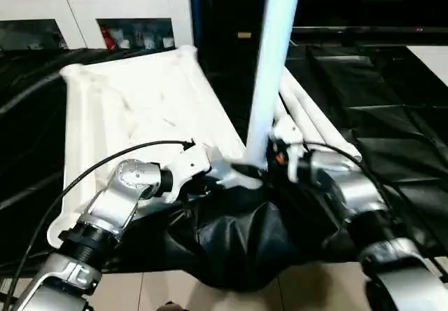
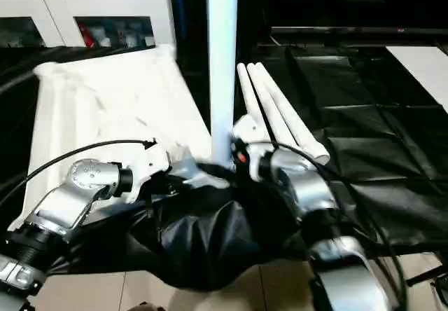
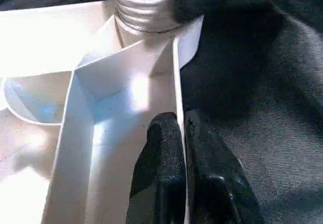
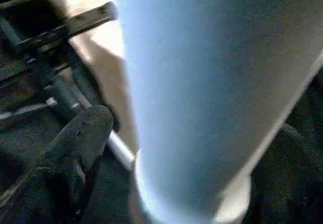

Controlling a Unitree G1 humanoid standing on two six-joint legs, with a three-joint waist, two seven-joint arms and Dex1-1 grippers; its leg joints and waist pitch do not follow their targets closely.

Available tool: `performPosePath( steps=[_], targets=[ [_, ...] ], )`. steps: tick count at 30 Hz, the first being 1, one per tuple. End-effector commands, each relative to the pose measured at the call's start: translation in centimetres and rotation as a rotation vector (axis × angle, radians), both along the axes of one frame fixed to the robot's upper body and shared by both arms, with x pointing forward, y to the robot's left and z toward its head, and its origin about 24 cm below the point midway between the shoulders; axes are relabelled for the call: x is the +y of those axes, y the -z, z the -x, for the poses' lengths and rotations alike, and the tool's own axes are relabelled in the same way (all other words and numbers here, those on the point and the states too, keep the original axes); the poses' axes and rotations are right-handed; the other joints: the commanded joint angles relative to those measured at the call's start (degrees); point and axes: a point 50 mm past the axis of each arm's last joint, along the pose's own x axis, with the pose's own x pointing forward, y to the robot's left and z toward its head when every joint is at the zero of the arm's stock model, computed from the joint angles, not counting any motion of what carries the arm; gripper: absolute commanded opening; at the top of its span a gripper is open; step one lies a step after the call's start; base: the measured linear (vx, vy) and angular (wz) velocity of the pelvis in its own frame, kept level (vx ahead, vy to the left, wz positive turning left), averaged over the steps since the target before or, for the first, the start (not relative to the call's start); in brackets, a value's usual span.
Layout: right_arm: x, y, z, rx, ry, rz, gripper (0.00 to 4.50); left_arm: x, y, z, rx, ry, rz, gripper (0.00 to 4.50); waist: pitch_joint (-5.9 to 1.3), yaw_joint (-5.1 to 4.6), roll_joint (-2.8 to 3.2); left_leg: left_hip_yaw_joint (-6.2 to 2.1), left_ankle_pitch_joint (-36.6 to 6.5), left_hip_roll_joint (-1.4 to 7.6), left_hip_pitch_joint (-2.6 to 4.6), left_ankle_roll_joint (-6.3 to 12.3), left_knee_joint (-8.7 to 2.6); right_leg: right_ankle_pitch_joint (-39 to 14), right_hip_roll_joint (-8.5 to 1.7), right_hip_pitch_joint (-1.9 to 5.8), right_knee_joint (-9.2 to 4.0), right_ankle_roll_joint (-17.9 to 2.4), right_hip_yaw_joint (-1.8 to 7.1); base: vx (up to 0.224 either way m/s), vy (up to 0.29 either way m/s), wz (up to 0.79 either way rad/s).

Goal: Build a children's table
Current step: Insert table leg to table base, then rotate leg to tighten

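The children's table top [image 1: 140,108] lies upside down on a black sheet, ribbed underside facing up. One white leg [image 1: 273,66] stands upright in its near right corner socket, and its threaded end [image 3: 144,7] sits in that socket. Three more legs [image 2: 280,108] lie side by side on the sheet to the right. My left gripper [image 3: 179,133] is shut on the top's thin rim wall just beside that corner. My right gripper [image 4: 186,148] stands open around the base of the upright leg, and one finger [image 4: 83,130] shows a gap to the tube.
A white cabinet with glass doors [image 1: 91,17] stands at the back left. The black sheet [image 1: 392,115] covers the work table to the right and bunches up [image 1: 231,248] under the near corner. Pale floor tiles [image 1: 161,290] show at the near edge.
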Motion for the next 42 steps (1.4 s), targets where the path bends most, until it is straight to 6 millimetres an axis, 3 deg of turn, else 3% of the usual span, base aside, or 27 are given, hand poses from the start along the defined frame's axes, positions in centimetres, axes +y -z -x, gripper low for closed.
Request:
performPosePath(
  steps=[1, 6, 13, 21, 32, 36, 39, 42],
  targets=[
    [0.1, -0.3, 0.3, -0.006, -0.047, 0.02, 4.35, -0.7, -1.5, -0.3, -0.06, 0.064, 0.043, 0.0, -3.99, -0.21, -0.02, -0.15, -4.1, 1.76, 0.53, 4.63, -2.98, 4.4, -3.78, 3.83, -3.12, -14.4, 3.34, 0.0, 0.0, 0.0],
    [-0.2, -0.3, 0.3, -0.004, -0.047, 0.036, 3.89, -0.5, -1.4, -0.3, -0.054, 0.071, 0.035, 0.0, -3.86, -0.17, -0.03, -0.14, -5.5, 1.82, 0.61, 3.6, -2.99, 1.0, -3.86, 3.64, -3.26, -14.0, 3.46, 0.0, 0.0, 0.0],
    [-0.5, -0.1, 0.3, 0.001, -0.049, 0.062, 3.34, -0.4, -1.1, -0.1, -0.048, 0.078, 0.029, 0.0, -4.06, -0.1, -0.2, -0.12, -3.7, 1.66, 0.51, 4.04, -2.7, 3.9, -3.72, 3.73, -2.85, -14.4, 3.45, 0.0, 0.0, 0.0],
    [-0.5, 0.2, 0.4, 0.007, -0.052, 0.075, 2.72, -0.2, -1.1, -0.2, -0.046, 0.078, 0.022, 0.0, -4.07, -0.05, -0.13, -0.15, -4.2, 1.66, 0.51, 4.15, -2.59, 2.8, -3.75, 3.72, -2.87, -14.3, 3.39, 0.0, 0.0, 0.0],
    [-0.4, 0.5, 0.5, 0.032, -0.049, 0.061, 2.56, 0.1, -0.9, -0.2, -0.037, 0.066, 0.02, 0.0, -4.23, -0.04, -0.17, -0.17, -3.2, 1.58, 0.43, 4.61, -2.39, 4.3, -3.7, 3.84, -2.61, -14.6, 3.36, 0.0, 0.0, 0.0],
    [0.3, 1.3, 0.2, 0.072, 0.048, -0.006, 2.56, -0.1, -1.0, -1.4, -0.063, -0.072, 0.04, 0.0, -4.13, -0.19, -0.26, -0.08, -3.8, 1.6, 0.48, 4.46, -2.45, 3.2, -3.72, 3.69, -2.74, -14.6, 3.41, 0.0, 0.0, 0.0],
    [1.9, 3.2, -1.0, 0.108, 0.321, -0.026, 2.55, -1.1, -1.4, -3.6, -0.113, -0.357, 0.114, 0.0, -3.91, -0.49, -0.29, -0.14, -5.5, 1.57, 0.74, 2.05, -2.79, -2.1, -3.9, 3.63, -3.33, -13.8, 3.47, 0.0, 0.0, 0.0],
    [3.0, 3.8, -1.7, 0.148, 0.461, -0.05, 2.53, -1.8, -1.2, -4.2, -0.115, -0.452, 0.131, 0.0, -3.63, -0.93, -0.28, -0.13, -8.4, 1.36, 0.75, 0.61, -3.04, -9.1, -4.01, 3.4, -4.17, -12.2, 3.5, 0.0, 0.0, 0.0]
  ],
)
